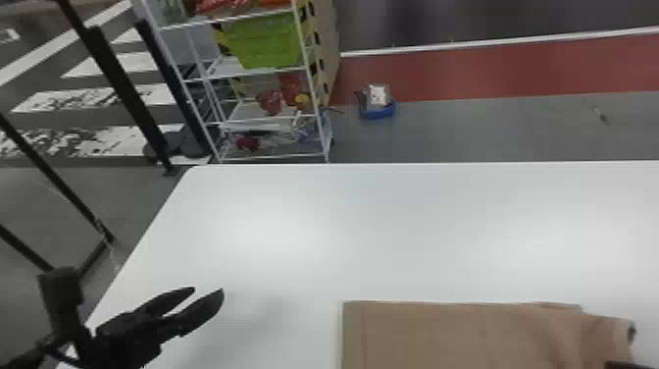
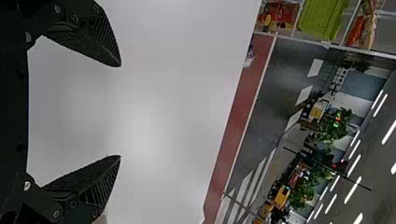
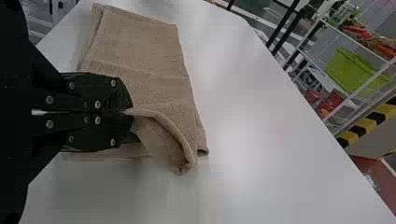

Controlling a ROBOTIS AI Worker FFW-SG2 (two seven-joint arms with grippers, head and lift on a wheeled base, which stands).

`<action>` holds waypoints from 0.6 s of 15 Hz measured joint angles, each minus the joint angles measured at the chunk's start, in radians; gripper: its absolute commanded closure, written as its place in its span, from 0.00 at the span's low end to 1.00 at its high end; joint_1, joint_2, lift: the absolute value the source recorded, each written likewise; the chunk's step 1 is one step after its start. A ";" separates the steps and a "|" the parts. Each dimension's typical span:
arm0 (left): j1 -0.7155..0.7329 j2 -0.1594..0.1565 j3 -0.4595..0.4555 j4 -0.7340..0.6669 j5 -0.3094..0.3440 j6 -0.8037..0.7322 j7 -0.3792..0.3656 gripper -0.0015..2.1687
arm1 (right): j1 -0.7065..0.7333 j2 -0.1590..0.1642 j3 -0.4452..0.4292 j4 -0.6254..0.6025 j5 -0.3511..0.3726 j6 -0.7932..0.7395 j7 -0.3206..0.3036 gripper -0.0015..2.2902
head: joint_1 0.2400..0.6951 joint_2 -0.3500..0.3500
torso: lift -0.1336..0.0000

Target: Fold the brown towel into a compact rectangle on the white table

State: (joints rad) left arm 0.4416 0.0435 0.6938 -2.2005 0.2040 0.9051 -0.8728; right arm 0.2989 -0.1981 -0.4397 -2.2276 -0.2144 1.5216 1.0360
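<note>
A white table spreads across the near side, with soft patches of light on its top. Beyond its far left edge stands a white wire rack holding a lime-green basket; red packets lie on a shelf below. Right of the rack, a blue tray sits on grey floor, backed by a red strip and a white line. Black posts slant over white floor stripes at left. The left wrist view shows green plants and rows of bright ceiling lights.
</note>
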 measured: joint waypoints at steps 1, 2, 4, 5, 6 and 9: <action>0.000 0.001 0.005 -0.004 0.000 0.012 0.000 0.10 | 0.004 0.002 -0.013 -0.015 -0.029 0.000 0.002 0.62 | 1.00 0.86 | 0.07; -0.001 0.001 0.009 -0.008 0.000 0.021 0.001 0.10 | 0.007 0.005 -0.027 -0.036 -0.076 0.003 0.008 0.62 | 1.00 0.87 | 0.07; -0.005 0.001 0.010 -0.010 -0.002 0.026 0.012 0.10 | 0.016 0.017 -0.056 -0.099 -0.184 0.035 0.015 0.62 | 1.00 0.91 | 0.07; -0.012 0.001 0.012 -0.010 -0.004 0.026 0.028 0.10 | 0.017 0.024 -0.063 -0.134 -0.243 0.044 0.016 0.62 | 1.00 0.94 | 0.07; -0.022 0.002 0.020 -0.010 -0.005 0.024 0.045 0.10 | 0.016 0.030 -0.064 -0.158 -0.293 0.047 0.013 0.61 | 1.00 1.00 | 0.07; -0.087 0.008 0.095 0.037 0.014 -0.033 0.095 0.10 | -0.017 0.073 -0.009 -0.237 -0.401 0.048 -0.038 0.62 | 1.00 1.00 | 0.07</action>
State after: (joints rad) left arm 0.3545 0.0516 0.7886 -2.1633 0.2184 0.8725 -0.7777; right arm 0.2822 -0.1254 -0.4482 -2.4648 -0.6158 1.5700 0.9980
